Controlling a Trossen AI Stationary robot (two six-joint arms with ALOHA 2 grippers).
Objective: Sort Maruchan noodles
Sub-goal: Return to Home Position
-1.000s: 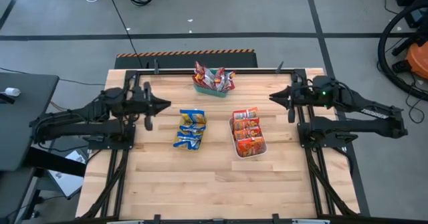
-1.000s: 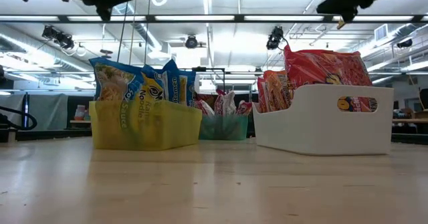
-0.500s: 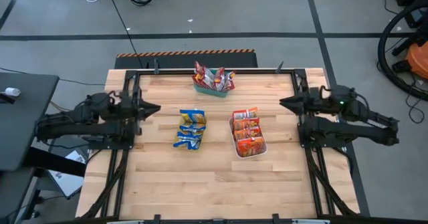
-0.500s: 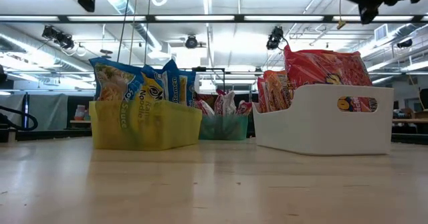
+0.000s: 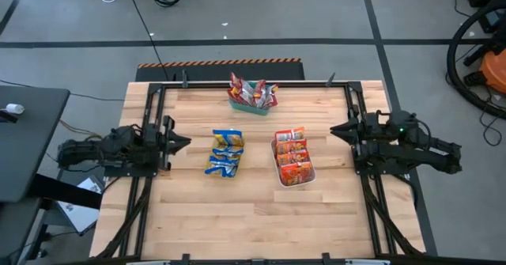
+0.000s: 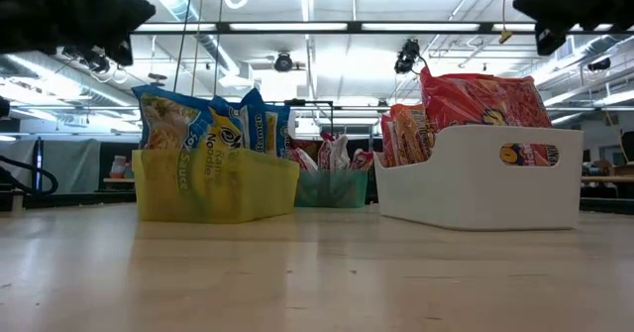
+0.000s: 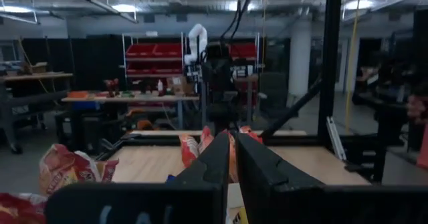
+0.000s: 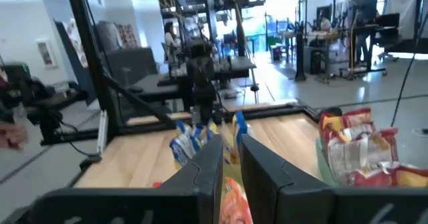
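Observation:
Three trays of Maruchan packets stand on the table. Blue-and-yellow packets (image 5: pixel 225 152) stand upright in a yellow tray (image 6: pixel 216 185). Orange-red packets (image 5: pixel 293 158) fill a white tray (image 6: pixel 475 178). Silvery white-and-red packets (image 5: pixel 253 92) sit in a green tray (image 6: pixel 332 187) near the far edge. My left gripper (image 5: pixel 183 143) is shut and hangs at the table's left edge, pointing at the yellow tray. My right gripper (image 5: pixel 334 130) is slightly open, at the right edge, pointing at the white tray. Both hold nothing and are well apart from the trays.
Bare wooden tabletop (image 5: pixel 253 217) lies between the trays and the near edge. A black frame rail (image 5: pixel 253 83) runs along the far edge, and arm mounts stand at both sides. Beyond the table, the room holds shelving and benches.
Both arms have drawn back from the table's middle. The left gripper moved toward the left edge and a little toward the near edge, and the right gripper moved toward the right edge. Both sank lower. The trays and packets stayed put.

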